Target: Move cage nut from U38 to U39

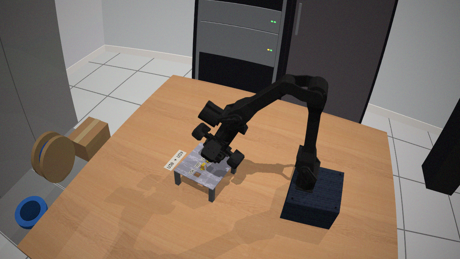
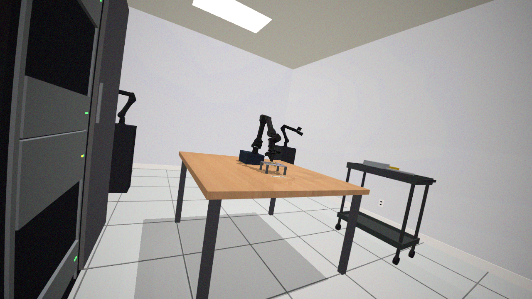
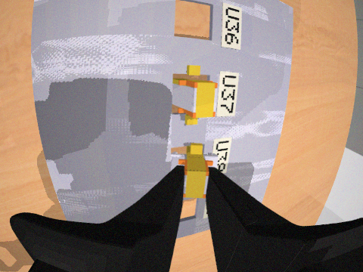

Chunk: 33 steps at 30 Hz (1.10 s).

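Black two-finger claw [image 1: 216, 160] [image 2: 272, 160] [image 3: 195, 174] gripping yellow-and-orange cage nut [image 3: 196, 183] at U38. Risk: tilted pull could snag its wings on the grey metal rail plate [image 1: 210, 182] [image 3: 140, 151], or swing fingers into U37's nut.

1 blue-rimmed round object [image 1: 19, 210], 1 cardboard box [image 1: 91, 135].

Dark navy base block [image 1: 321, 196] [image 2: 249, 156], pale-streaked grey-lilac plate [image 1: 209, 182] [image 3: 144, 26], yellow-and-orange nuts [image 3: 206, 100]

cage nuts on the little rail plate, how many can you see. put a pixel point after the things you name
2. One cage nut [image 3: 196, 183] is held in the gripper [image 1: 207, 160] [image 3: 195, 174] at U38; the other nut [image 1: 202, 166] [image 3: 205, 99] sits at U37. The gripper may hide more.
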Each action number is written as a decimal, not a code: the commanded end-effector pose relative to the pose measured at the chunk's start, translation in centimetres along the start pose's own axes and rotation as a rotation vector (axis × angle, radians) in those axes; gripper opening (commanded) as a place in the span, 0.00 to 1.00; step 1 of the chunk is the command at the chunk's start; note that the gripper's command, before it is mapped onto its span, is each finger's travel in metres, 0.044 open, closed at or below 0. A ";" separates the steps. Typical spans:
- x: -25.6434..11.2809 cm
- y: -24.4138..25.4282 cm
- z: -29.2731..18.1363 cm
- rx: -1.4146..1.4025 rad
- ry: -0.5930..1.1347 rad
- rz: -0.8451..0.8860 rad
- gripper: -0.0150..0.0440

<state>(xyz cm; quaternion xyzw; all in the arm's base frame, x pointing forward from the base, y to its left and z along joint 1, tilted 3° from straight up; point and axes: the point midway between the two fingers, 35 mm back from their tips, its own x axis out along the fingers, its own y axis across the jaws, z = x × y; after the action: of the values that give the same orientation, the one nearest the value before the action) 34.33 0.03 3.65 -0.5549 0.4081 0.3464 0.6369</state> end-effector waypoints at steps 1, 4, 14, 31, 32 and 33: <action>0.1 0.0 0.0 -0.003 -0.003 0.008 0.31; 0.1 -0.1 0.0 -0.003 -0.003 0.012 0.31; 0.0 -0.1 0.0 -0.003 -0.003 0.019 0.31; 0.0 -0.2 0.0 -0.003 -0.003 0.038 0.31; -0.1 -0.2 0.0 -0.003 -0.003 0.038 0.31; -0.1 -0.2 0.0 -0.003 -0.003 0.039 0.31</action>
<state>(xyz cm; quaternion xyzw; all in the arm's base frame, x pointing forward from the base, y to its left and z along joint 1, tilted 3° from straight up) 34.45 0.00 3.85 -0.5477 0.4174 0.3569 0.6312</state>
